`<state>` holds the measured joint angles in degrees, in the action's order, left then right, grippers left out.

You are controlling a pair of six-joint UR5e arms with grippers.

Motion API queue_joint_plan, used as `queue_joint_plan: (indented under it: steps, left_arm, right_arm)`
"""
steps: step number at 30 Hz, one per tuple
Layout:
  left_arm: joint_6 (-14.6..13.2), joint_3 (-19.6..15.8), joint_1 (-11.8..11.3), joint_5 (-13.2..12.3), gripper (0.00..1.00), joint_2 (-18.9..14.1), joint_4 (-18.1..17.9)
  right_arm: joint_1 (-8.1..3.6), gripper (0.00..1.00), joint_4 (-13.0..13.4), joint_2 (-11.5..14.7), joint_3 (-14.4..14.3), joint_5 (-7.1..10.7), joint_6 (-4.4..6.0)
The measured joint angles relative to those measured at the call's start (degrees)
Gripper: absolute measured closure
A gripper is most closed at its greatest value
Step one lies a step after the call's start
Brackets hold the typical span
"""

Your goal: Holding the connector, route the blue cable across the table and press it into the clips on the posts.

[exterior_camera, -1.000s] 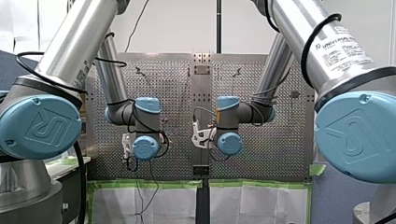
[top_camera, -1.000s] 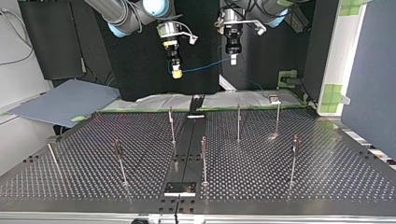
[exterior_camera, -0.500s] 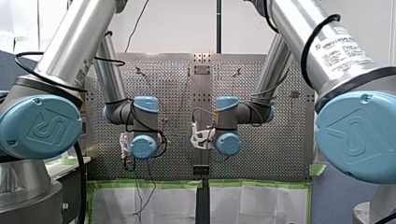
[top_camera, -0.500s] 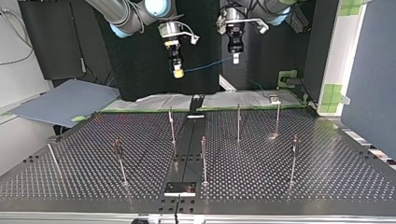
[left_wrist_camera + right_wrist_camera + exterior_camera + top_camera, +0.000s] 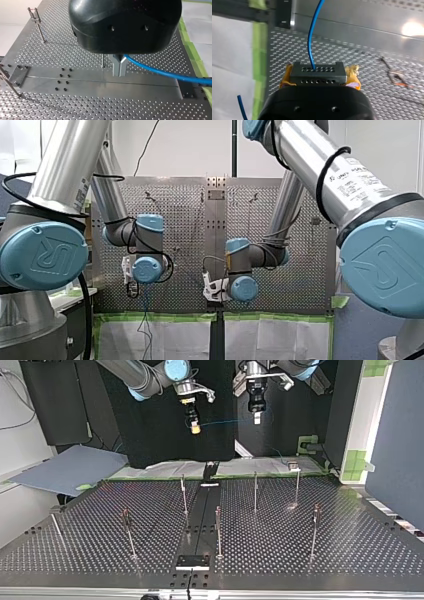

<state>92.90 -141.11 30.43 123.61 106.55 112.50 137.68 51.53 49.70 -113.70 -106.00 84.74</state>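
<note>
Right wrist view: connector (image 5: 317, 70) gripped, blue cable (image 5: 311, 42) strung aloft

Entry one, right gripper (image 5: 319, 79): yellow pads clamped on the black connector, which sits between its fingers. The cable leaves the connector's face and runs ahead. Entry two, left gripper (image 5: 119, 68): metal fingers pinched onto the cable (it exits sideways beside them), above the perforated table (image 5: 75, 107).

Robotics lab: perforated metal table (image 5: 325, 560) studded with thin clip posts (image 5: 255, 491), industrial robot arms (image 5: 65, 165), green tape (image 5: 160, 317) edging white sheeting (image 5: 175, 340), black backdrop (image 5: 150, 425).
</note>
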Motion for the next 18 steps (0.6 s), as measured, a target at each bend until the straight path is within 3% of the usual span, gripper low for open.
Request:
queue_joint_plan:
  steps: [11, 13, 18]
  left_arm:
    - [-0.5, -0.6, -0.1, -0.8, 1.00, 0.5, -0.6]
    - [-0.9, -0.7, -0.1, -1.0, 1.00, 0.6, -0.7]
    - [-1.9, 0.0, -0.5, -1.0, 1.00, 0.5, -0.5]
  right_arm:
    - [0.06, 1.00, -4.6, 0.2, 0.9, 0.16, -0.03]
    - [0.19, 1.00, -5.4, 0.9, 1.6, 0.11, 0.41]
    - [0.29, 1.00, -7.7, 3.4, 4.1, 0.94, 2.64]
